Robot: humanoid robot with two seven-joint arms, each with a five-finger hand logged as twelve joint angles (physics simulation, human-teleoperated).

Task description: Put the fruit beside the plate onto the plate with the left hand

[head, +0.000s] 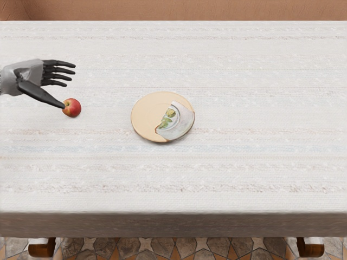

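Note:
A small red apple (72,108) lies on the white tablecloth, left of a round tan plate (147,116) with a white and green pattern on its right part. My left hand (58,85) reaches in from the left edge, just above and left of the apple. Its fingers (60,71) are spread out and the thumb tip touches or nearly touches the apple's left side. The hand holds nothing. The plate has no fruit on it. The right arm does not show.
The table (244,162) stretches wide under a pale striped cloth, with its front edge near the bottom of the view. A brown wall runs along the far edge.

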